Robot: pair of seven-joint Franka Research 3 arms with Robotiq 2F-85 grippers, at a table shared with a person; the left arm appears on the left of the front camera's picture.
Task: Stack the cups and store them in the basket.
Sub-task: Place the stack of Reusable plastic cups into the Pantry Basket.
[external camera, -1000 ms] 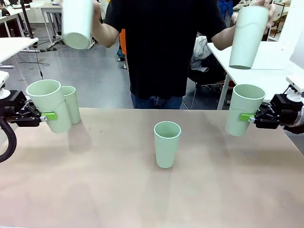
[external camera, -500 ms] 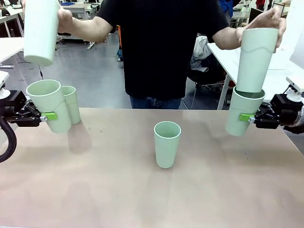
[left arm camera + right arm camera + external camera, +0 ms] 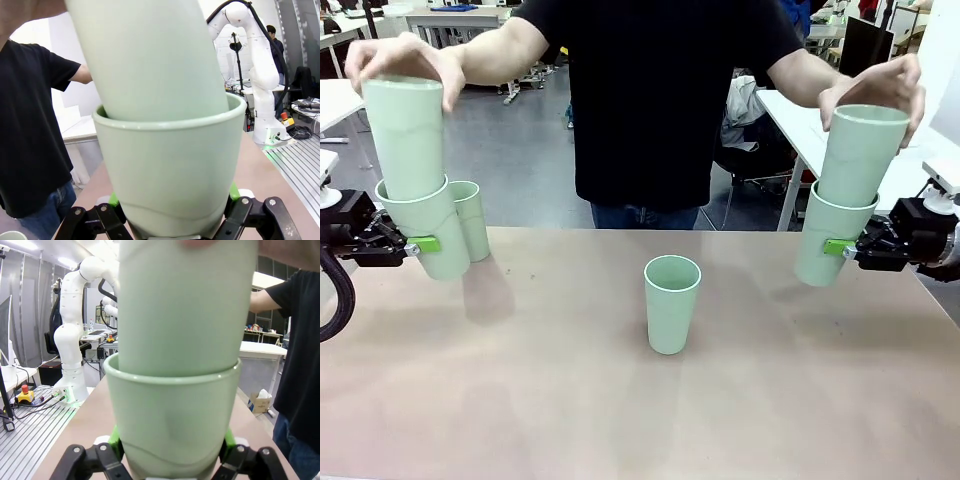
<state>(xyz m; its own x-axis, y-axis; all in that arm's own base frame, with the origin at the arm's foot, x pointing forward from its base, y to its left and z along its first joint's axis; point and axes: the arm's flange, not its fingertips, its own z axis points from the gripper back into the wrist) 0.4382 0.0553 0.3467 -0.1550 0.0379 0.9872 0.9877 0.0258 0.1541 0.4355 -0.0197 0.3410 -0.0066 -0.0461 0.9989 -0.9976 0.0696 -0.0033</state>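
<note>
Camera layout
Front faces the person (image 3: 670,100) across the table (image 3: 620,420); wrist views closely frame the same cups (image 3: 170,170).

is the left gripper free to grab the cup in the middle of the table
Probably not: the left gripper is shut on a cup with another nested in it under the person's hand; the middle cup stands unblocked.

Upper cup (image 3: 187,305) inside lower cup (image 3: 172,425)

A: How do the robot's 2 hands look?
B: The left hand (image 3: 420,245) and the right hand (image 3: 837,248) are black, with green pads (image 3: 423,243) and round screws (image 3: 75,211). A black hose (image 3: 332,300) hangs beside the left.
A: And the person (image 3: 660,60)?
B: Black short-sleeved T-shirt (image 3: 660,130), blue jeans (image 3: 645,215).
</note>
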